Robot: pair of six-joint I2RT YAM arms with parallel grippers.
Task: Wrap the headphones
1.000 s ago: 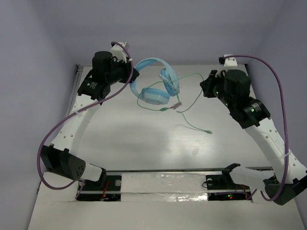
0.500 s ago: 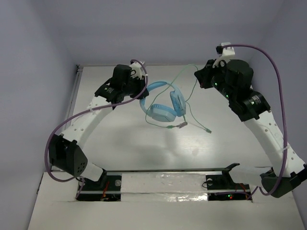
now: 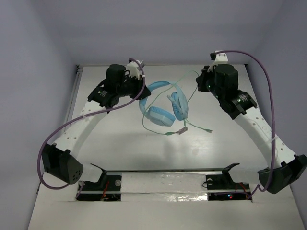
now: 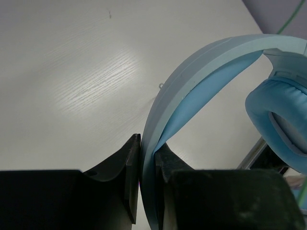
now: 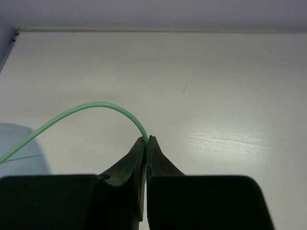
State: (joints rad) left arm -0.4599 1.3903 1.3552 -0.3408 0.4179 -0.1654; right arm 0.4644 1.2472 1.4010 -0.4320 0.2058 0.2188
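Observation:
The light blue headphones (image 3: 162,104) hang above the table at centre back, both ear cups dangling. My left gripper (image 3: 142,94) is shut on the headband (image 4: 192,86), which runs up between the jaws in the left wrist view; one padded ear cup (image 4: 280,122) shows at the right. My right gripper (image 3: 199,82) is shut on the thin pale green cable (image 5: 86,112), which arcs left from the jaw tips. In the top view the cable (image 3: 184,79) loops from the right gripper to the headphones, and its plug end (image 3: 209,131) trails down toward the table.
The thick purple arm cables (image 3: 72,127) loop along both arms. A metal rail (image 3: 163,170) and the arm bases run along the near edge. The white walls close the table at the back and left.
The left arm has come down and carried the headphones slightly toward the table's centre. The right gripper has moved only slightly with the cable, and the ear cups have swung round.

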